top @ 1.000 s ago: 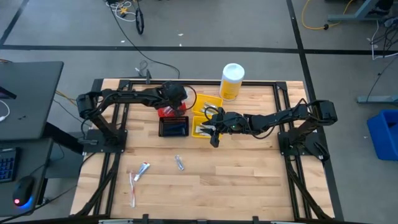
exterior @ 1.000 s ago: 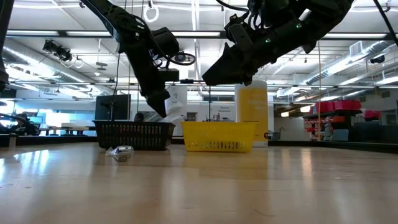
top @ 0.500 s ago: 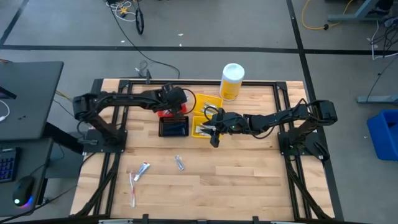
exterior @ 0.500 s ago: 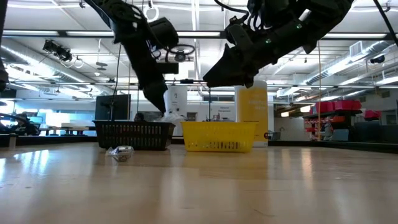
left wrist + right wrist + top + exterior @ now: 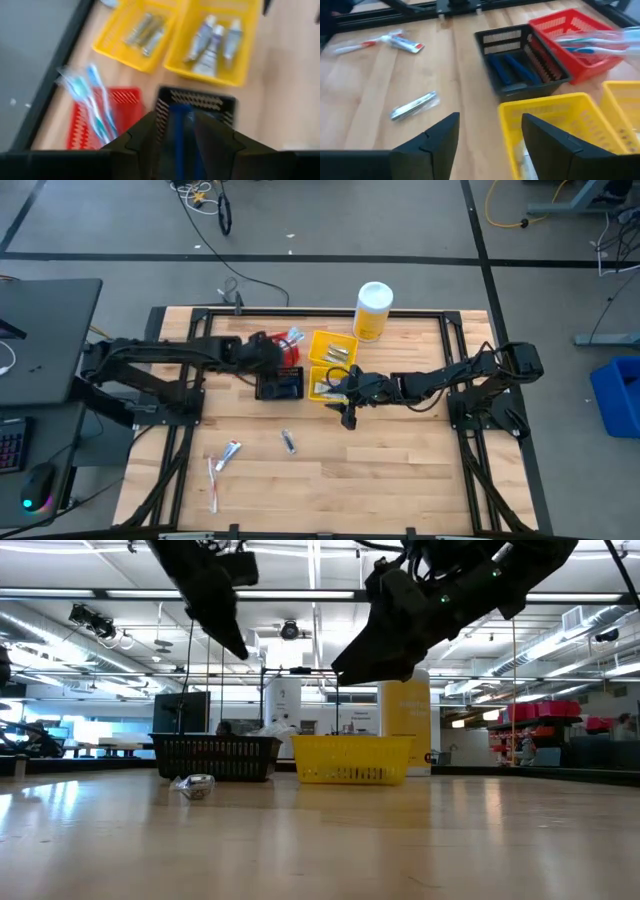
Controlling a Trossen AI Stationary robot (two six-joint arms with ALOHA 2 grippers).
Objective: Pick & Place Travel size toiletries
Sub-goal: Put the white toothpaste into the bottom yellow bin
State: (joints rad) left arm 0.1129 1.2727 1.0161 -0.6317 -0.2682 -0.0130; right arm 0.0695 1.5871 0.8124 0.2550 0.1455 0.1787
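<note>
Toothbrushes (image 5: pixel 292 338) lie in the red bin (image 5: pixel 80 125), their heads sticking out over its far rim. Blue razors (image 5: pixel 512 69) fill the black bin (image 5: pixel 280 386), and little tubes (image 5: pixel 212 42) lie in the two yellow bins (image 5: pixel 331 351). A silver tube (image 5: pixel 288 442), a toothpaste tube (image 5: pixel 230 451) and a toothbrush (image 5: pixel 213 480) rest flat on the near-left wood. My left gripper (image 5: pixel 271 361) hangs open and empty, high above the black bin's left end. My right gripper (image 5: pixel 342 400) is open and empty above the near yellow bin's (image 5: pixel 550 120) near edge.
A tall yellow bottle with a white cap (image 5: pixel 373 310) stands behind the yellow bins at the far edge. A black frame (image 5: pixel 300 313) runs around the table. Bare wood lies open on the table's near half, right of the loose items.
My left gripper has risen and drawn back from over the red bin toward the table's near edge, and the toothbrushes in that bin now show. My right gripper has edged slightly toward the near edge.
</note>
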